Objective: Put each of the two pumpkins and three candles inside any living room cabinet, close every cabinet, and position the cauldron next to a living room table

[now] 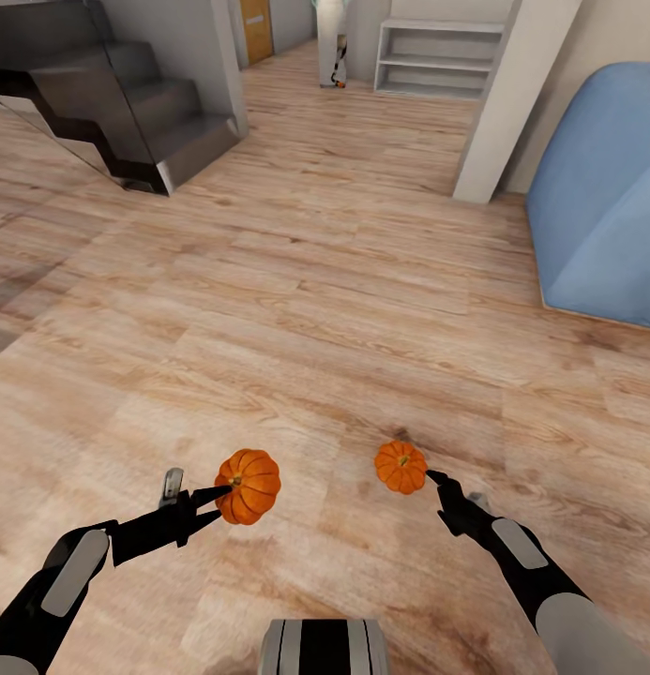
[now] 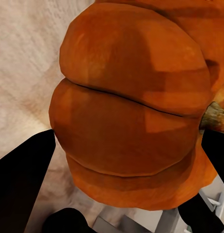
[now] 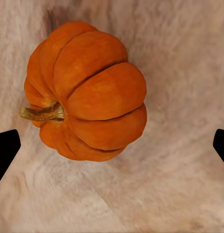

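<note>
One orange ribbed pumpkin hangs above the wooden floor, and my left gripper is shut on it. In the left wrist view this pumpkin sits close between the two black fingers. A second pumpkin lies just ahead of my right gripper. In the right wrist view that pumpkin sits upright on the floor with its stem up. My right gripper is open, its fingertips spread wide and short of the pumpkin. Candles, cabinet and cauldron are out of view.
A dark staircase rises at the far left. A white pillar and a pale shelf unit stand at the back. A large blue cushion-like seat fills the right side. Wooden floor stretches ahead.
</note>
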